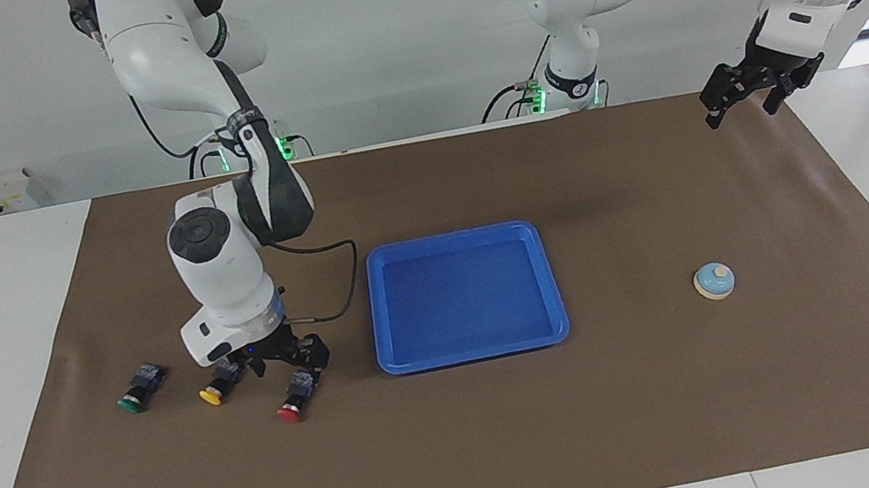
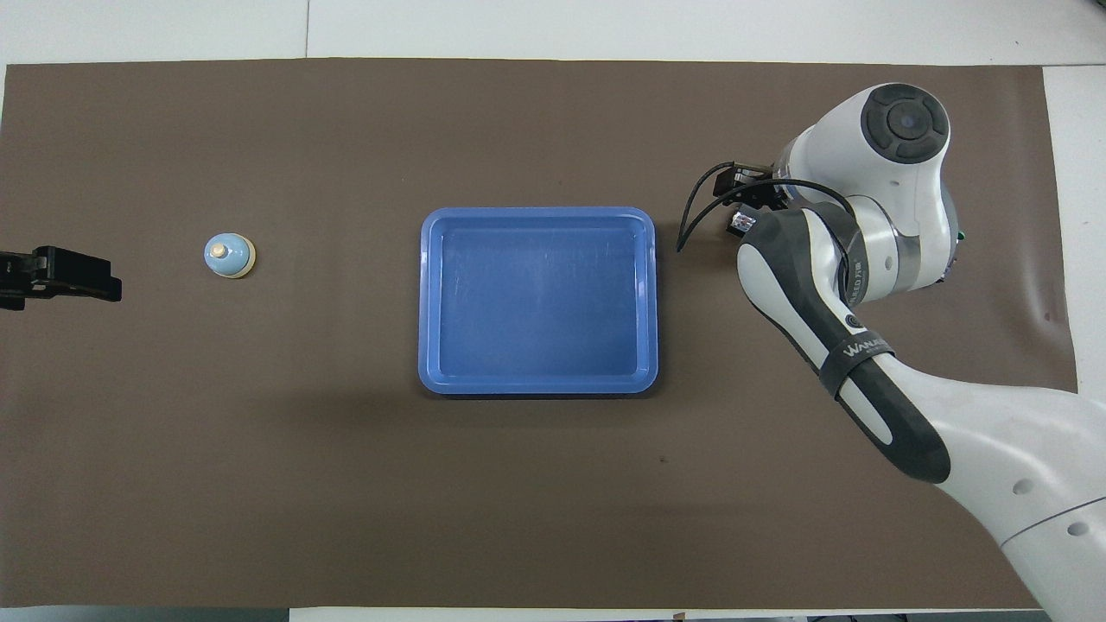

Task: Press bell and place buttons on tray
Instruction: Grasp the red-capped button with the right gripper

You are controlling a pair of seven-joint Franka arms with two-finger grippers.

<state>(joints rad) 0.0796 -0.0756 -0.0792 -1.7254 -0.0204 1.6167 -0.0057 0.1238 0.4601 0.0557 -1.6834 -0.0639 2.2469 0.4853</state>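
Note:
Three buttons lie in a row toward the right arm's end of the brown mat: green point(image 1: 138, 391), yellow point(image 1: 217, 387) and red point(image 1: 295, 396). My right gripper point(image 1: 288, 366) is open and low, with its fingers still above the red button's black body point(image 2: 741, 225). From overhead the right arm hides the yellow and green buttons. The bright-blue tray point(image 1: 464, 295) point(image 2: 537, 300) sits mid-mat with nothing in it. The light-blue bell point(image 1: 714, 281) point(image 2: 229, 257) stands toward the left arm's end. My left gripper point(image 1: 740, 102) point(image 2: 104, 281) waits open, raised over the mat's edge at that end.
The brown mat point(image 1: 471, 452) covers most of the white table. A black cable point(image 1: 336, 293) loops from the right wrist toward the tray's edge. A third white arm's base point(image 1: 575, 76) stands at the robots' edge.

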